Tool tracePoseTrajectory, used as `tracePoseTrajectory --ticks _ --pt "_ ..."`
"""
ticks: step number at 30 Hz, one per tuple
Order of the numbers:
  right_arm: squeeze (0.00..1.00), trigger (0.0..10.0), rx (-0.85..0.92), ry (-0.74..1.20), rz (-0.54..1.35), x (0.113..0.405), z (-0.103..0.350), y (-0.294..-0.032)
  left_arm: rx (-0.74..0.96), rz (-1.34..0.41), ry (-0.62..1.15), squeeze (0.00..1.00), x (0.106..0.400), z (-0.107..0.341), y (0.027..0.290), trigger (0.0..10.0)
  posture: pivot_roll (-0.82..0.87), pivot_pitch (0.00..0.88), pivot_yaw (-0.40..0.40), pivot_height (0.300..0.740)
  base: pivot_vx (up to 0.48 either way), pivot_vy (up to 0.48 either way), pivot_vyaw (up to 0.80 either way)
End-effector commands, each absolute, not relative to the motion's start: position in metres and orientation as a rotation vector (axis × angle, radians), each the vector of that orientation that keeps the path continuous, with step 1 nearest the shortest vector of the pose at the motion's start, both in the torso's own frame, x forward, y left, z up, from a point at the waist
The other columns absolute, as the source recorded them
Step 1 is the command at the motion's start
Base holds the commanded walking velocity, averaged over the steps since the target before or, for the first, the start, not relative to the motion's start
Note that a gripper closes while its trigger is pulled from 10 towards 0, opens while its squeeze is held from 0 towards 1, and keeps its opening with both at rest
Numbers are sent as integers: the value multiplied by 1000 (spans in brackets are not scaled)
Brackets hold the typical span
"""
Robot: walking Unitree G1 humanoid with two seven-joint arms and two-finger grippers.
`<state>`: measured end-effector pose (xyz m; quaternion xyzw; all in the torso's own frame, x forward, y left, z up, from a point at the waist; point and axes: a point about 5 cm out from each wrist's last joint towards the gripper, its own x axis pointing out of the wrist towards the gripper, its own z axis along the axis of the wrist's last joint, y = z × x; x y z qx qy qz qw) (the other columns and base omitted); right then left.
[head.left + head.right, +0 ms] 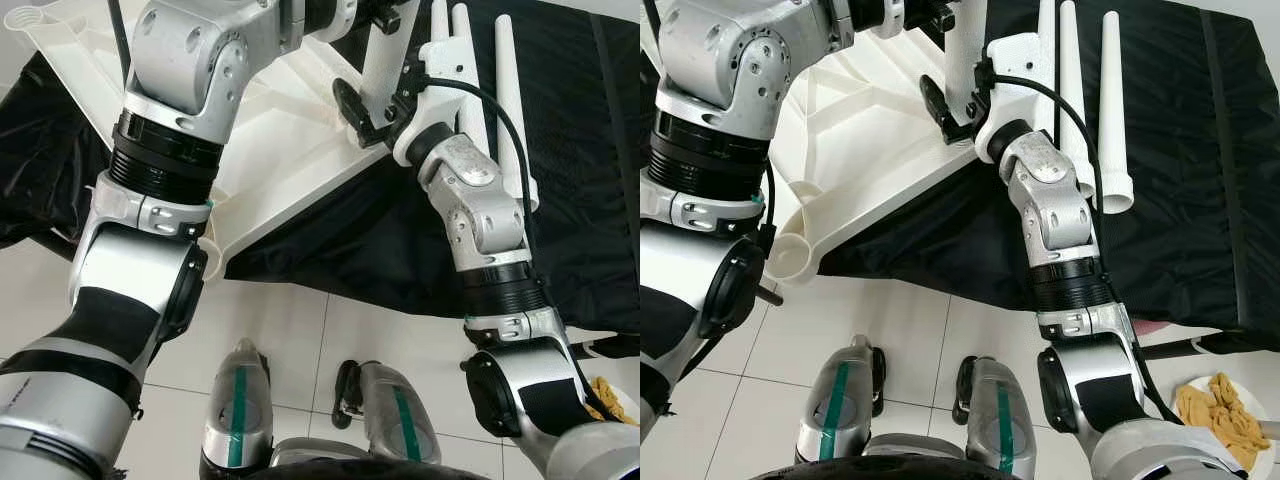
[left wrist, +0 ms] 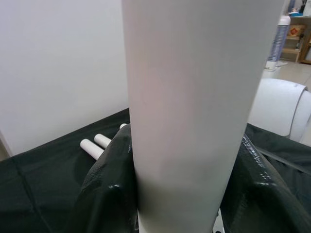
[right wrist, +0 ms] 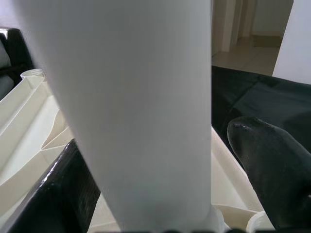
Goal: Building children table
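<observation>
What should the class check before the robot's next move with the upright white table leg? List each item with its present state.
1. Left end effector closed on the table leg: ok.
2. Right end effector gripping that leg firmly: cannot tell.
3. Leg standing upright over the inverted tabletop: ok.
4. Leg fully seated in its socket: cannot tell.
5. Spare legs lying ready on the black cloth: ok.

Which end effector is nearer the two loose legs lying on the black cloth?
Right. The right end effector grips the upright leg just beside the loose legs. The left end effector holds the same upright leg from the tabletop side, farther away.
</observation>
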<state>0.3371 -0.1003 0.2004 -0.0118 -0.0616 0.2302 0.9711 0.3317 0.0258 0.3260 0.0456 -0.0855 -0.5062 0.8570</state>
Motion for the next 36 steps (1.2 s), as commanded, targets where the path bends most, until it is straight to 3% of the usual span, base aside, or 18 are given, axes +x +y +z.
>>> tracePoseTrajectory --ticks 1,7,8,13,14,16,17,32,33,34,35,36 --pt "0 9647 -31 -131 448 340 202 -101 115 -1064 -214 0 327 333 21 10000 108 2 -34 740 0 0 0" --pt "0 10000 -36 -157 445 341 209 -101 120 -1071 -212 0 326 332 20 10000 108 0 -31 740 0 0 0" --pt "0 8392 -37 -163 445 341 210 -101 121 -1072 -211 0 326 332 19 10000 108 0 -30 740 0 0 0" --pt "0 7922 -35 -176 452 341 214 -100 120 -1074 -207 0 326 331 19 10000 109 0 -31 740 0 0 0" --pt "0 3490 -26 -177 456 341 214 -100 122 -1074 -206 0 326 331 19 10000 109 0 -30 740 0 0 0" --pt "0 3490 -20 -178 458 341 215 -100 124 -1074 -206 0 326 331 19 10000 109 1 -30 740 0 0 0" --pt "0 0 -18 -173 459 341 214 -100 129 -1074 -204 0 326 330 19 10000 110 2 -30 740 0 0 0" --pt "0 0 -19 -127 466 342 205 -101 174 -1077 -215 0 323 331 16 10000 117 18 -40 740 0 0 0" --pt "0 7294 -19 -123 457 342 205 -101 161 -1093 -219 0 321 331 15 10000 113 22 -42 740 0 0 0" --pt "0 10000 -10 -117 446 343 205 -102 135 -1099 -214 522 320 330 15 10000 112 23 -42 740 0 0 0" --pt "0 10000 -10 -117 446 343 205 -102 135 -1099 -214 522 320 330 15 10000 112 23 -42 740 0 0 0" --pt "0 10000 -4 -114 439 344 205 -102 116 -1103 -210 1000 319 330 15 10000 111 24 -42 740 0 0 0"
